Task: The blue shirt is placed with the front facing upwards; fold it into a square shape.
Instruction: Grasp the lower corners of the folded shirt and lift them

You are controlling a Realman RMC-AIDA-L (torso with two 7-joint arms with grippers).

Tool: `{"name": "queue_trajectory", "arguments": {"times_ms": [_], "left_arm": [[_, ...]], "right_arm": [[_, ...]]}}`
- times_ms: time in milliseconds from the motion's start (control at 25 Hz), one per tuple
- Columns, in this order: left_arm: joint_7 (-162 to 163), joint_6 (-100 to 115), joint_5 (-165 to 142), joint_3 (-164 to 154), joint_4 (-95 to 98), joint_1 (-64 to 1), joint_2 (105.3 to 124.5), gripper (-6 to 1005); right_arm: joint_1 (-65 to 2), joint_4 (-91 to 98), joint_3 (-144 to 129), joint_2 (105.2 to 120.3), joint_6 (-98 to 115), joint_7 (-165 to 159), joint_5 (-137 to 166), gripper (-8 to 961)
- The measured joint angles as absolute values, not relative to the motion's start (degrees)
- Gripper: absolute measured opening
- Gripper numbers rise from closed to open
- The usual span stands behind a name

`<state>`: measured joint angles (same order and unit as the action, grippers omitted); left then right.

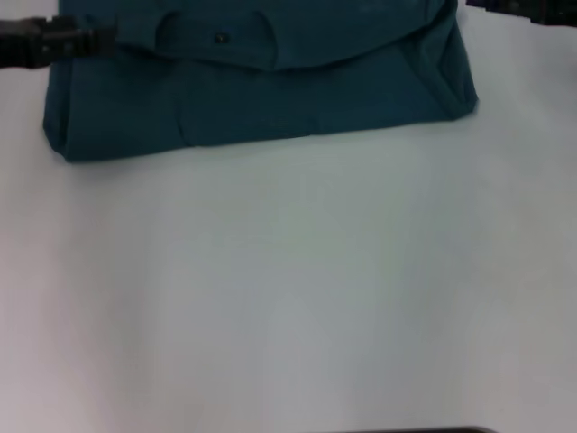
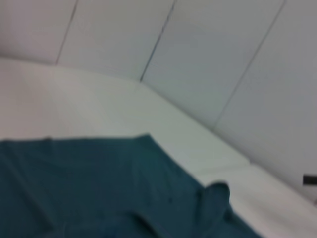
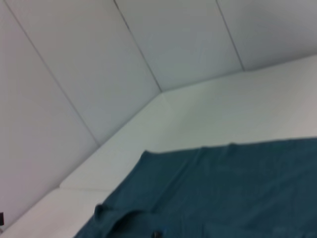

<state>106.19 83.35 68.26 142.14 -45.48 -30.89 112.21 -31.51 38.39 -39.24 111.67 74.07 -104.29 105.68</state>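
Observation:
The blue shirt (image 1: 261,99) lies folded into a wide band at the far side of the white table (image 1: 288,289). Its neckline with a small black button (image 1: 221,38) faces up on the top layer. My left gripper (image 1: 95,40) is a dark shape at the far left, its tip reaching over the shirt's left edge. At the far right corner my right gripper (image 1: 518,9) sits just past the shirt's right edge. Both wrist views look across the teal cloth, the shirt (image 2: 99,193) in the left one and the shirt (image 3: 237,188) in the right, and neither shows its own fingers.
Pale panelled walls (image 2: 208,59) stand behind the table's far edge. Bare white tabletop stretches from the shirt's near fold toward me. A dark strip (image 1: 424,430) shows at the very near edge of the head view.

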Motion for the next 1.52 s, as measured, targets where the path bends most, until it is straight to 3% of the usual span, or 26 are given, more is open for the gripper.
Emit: {"name": "queue_trajectory", "arguments": {"times_ms": [680, 1520], "left_arm": [[109.8, 79.8, 55.0, 141.5, -43.7, -32.2, 111.21, 949], [114.8, 67.7, 41.9, 141.3, -35.8, -36.1, 112.67, 950]], "right_arm": [[-32.4, 38.0, -39.2, 111.42, 72.2, -101.3, 112.3, 920], [-34.6, 38.0, -39.4, 111.99, 72.2, -102.7, 115.6, 917]]}}
